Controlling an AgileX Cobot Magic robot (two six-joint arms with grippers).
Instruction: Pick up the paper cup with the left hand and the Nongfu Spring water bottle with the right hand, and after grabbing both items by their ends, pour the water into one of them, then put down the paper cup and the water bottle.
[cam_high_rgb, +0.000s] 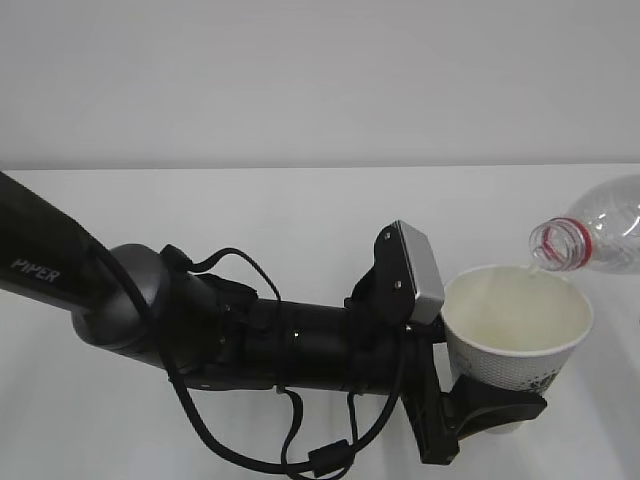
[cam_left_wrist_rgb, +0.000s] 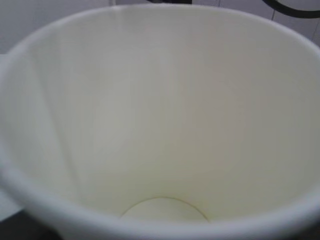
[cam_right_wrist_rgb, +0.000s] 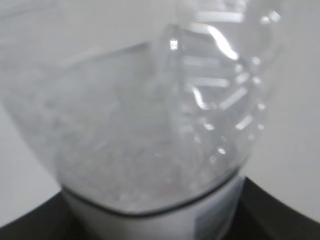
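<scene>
Jaws of the left hand (cam_high_rgb: 490, 415) clamp the paper cup (cam_high_rgb: 515, 335) low, mouth up, above the table (cam_high_rgb: 250, 220). Rightward, the Nongfu Spring water bottle (cam_high_rgb: 600, 235) lies near-horizontal, neck pointing left over the rim; the right hand's grip can't be told.

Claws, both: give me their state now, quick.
Left claw: closed on the cup, near its base.
Right claw: closed on the bottle; the claw itself barely shows.
</scene>
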